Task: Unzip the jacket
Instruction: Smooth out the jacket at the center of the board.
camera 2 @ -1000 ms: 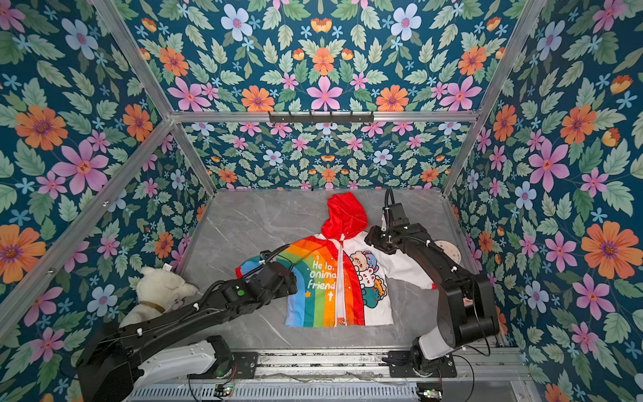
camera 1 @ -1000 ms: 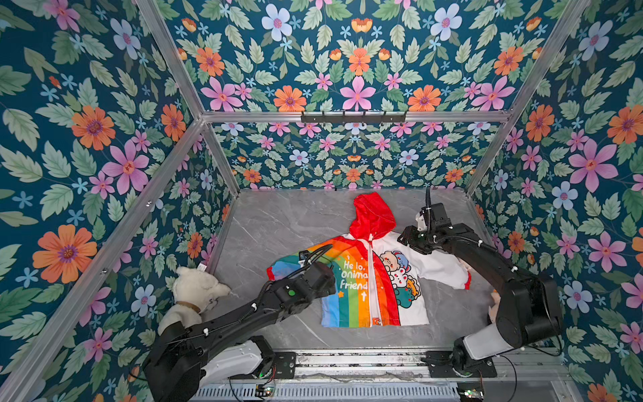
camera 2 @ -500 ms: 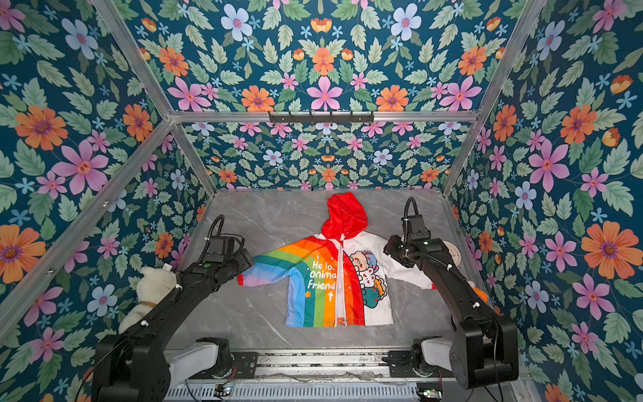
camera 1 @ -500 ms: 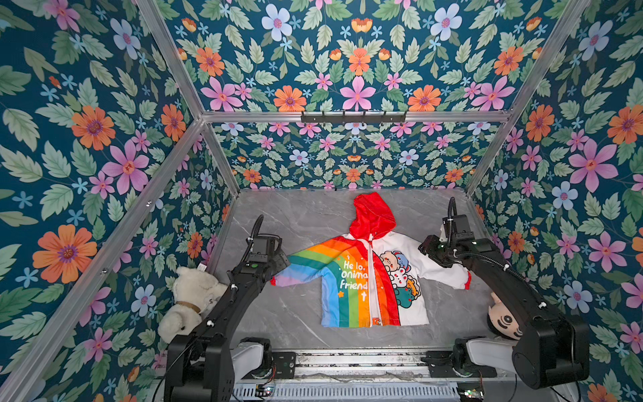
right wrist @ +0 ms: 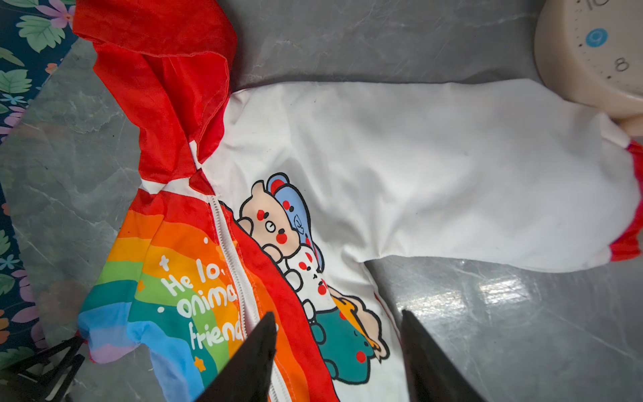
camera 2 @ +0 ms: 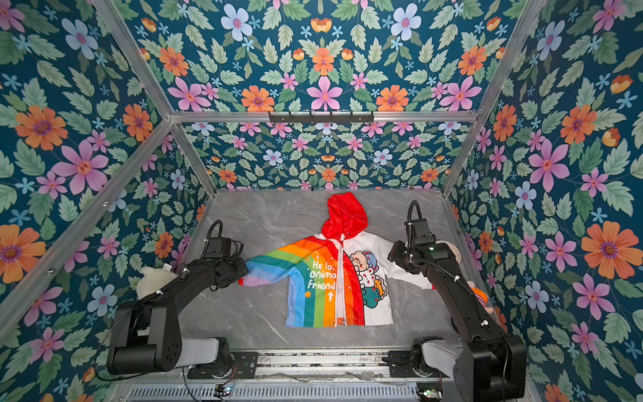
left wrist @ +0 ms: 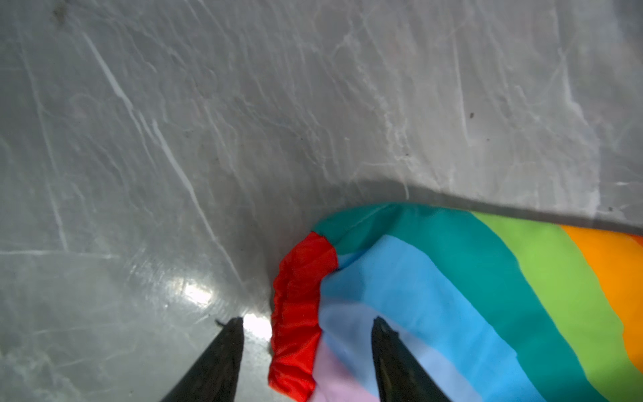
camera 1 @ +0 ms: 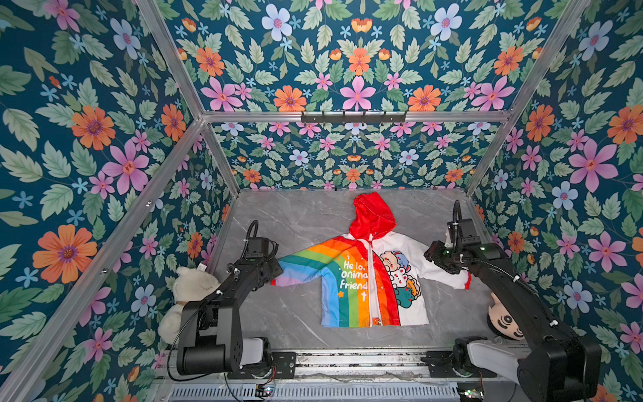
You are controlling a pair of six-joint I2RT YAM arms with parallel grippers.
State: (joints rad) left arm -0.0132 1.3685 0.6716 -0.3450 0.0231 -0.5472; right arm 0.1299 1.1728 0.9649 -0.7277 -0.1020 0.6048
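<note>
1. Jacket lies flat, front up, mid table in both top views; also at.
2. Hood points to 12 o'clock and the hem to 6.
3. Zip is shut from hem to collar. Rainbow half sits on the 9 o'clock side, white cartoon half on the 3 o'clock side.
4. Rainbow sleeve runs out toward 9, white sleeve toward 3, each ending in a red cuff.
5. L gripper is at the jacket's 9 o'clock, at the sleeve end. Its fingers are spread, with the cuff between them. One tip is over bare table, the other over the lilac stripe. Can't tell if either touches cloth.
6. R gripper is at approx. 3 o'clock, over the white sleeve in top views. Its fingers are apart w/ nothing pinched. They are above the fabric, not touching it.
7. A clock touches the white sleeve's end in the R wrist view.
8. A white plush sits at the table's 8 o'clock edge and a doll head at 4 o'clock, both apart from the jacket.
</note>
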